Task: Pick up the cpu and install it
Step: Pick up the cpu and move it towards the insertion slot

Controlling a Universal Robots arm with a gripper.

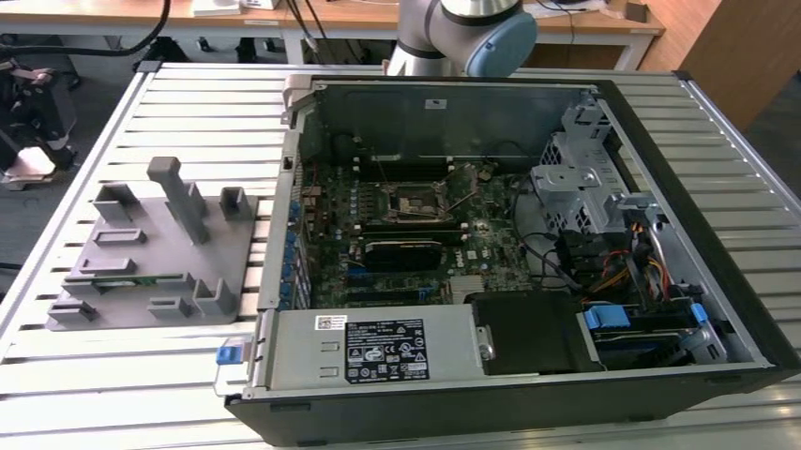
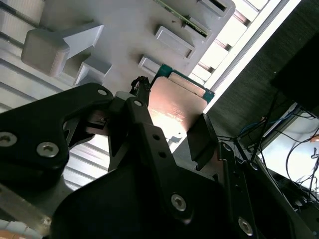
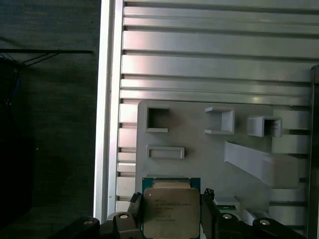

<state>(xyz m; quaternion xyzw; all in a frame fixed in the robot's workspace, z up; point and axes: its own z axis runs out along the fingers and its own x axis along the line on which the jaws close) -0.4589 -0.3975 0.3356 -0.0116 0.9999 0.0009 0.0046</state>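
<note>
Chip caught in the clamp above the grey holder.
The end effector (image 3: 172,197) is clenched on the cpu (image 3: 171,214), with black fingers (image 3: 136,209) against two opposite edges. Beneath it, the grey slotted fixture (image 3: 199,159) sits on the slatted desk (image 3: 199,64), just beside the open computer case (image 1: 501,412).

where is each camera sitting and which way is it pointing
Exterior view: off the arm, high, looking down on the slatted table, open computer case and grey fixture; the arm's base shows at the far side.
First wrist view: on the arm, looking past the gripper onto the grey fixture; fingers flank the cpu.
Second wrist view: on the arm, looking slantwise past the gripper's black links.
Shared: both wrist views show gripper, cpu, grey fixture.
</note>
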